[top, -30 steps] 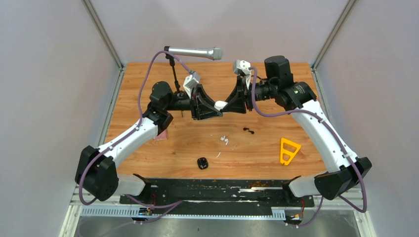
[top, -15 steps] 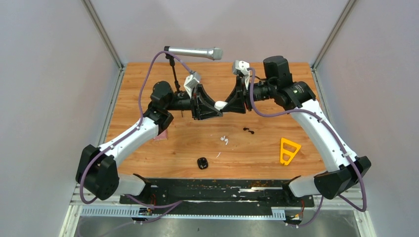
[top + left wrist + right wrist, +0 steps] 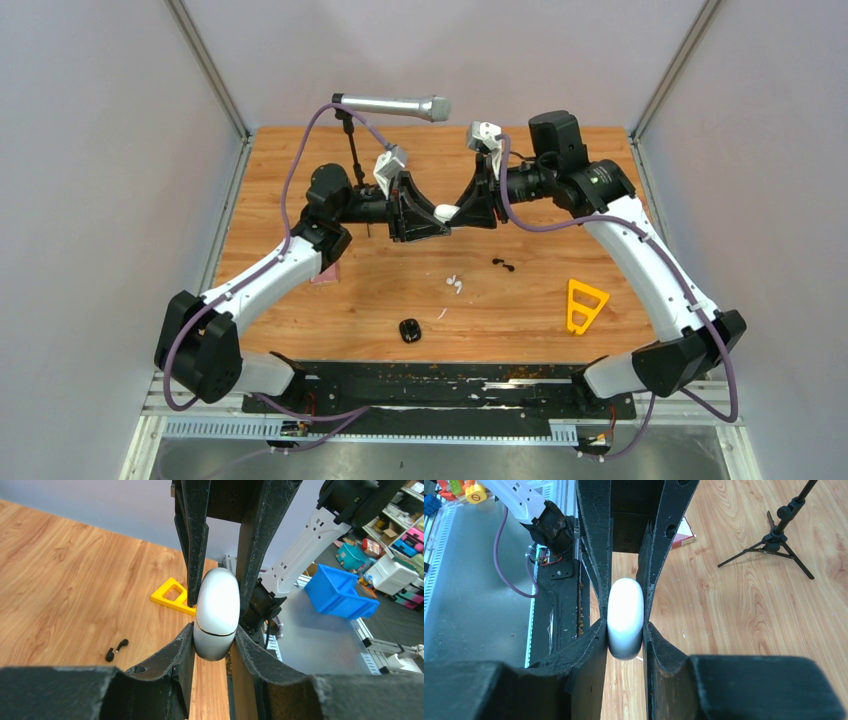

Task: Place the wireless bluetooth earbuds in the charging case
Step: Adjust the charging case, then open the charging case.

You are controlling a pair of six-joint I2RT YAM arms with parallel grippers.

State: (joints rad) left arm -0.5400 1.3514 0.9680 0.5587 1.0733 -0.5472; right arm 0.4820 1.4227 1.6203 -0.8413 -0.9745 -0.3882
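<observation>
The white charging case (image 3: pixel 216 612) hangs in the air over the far middle of the desk (image 3: pixel 540 330), pinched from both sides at once. The left hand (image 3: pixel 214 652) is closed narrowly on the part below the case's seam, and the right hand (image 3: pixel 625 640) is closed narrowly on the rounded part above it. The seam shows as a thin dark line with no gap, so the lid looks shut. Over the last second the case has hardly moved. The right arm has crept slightly left and far, and its wrist has turned a little, which reads as pressing or levering on the lid, not carrying the case off. That suggests the step in hand is opening the case, and it is not yet done. No bud has gone in. The white earbuds (image 3: pixel 455 284) lie on the desk below and nearer than the case, with a small white piece (image 3: pixel 441 314) just nearer, which may be another bud. The black earbuds (image 3: pixel 503 264) lie a little to their right. A small black case (image 3: pixel 409 330) sits near the front edge, and a yellow triangle (image 3: pixel 586 303) lies well to the right. A microphone (image 3: pixel 390 105) on its stand is at the far side.
</observation>
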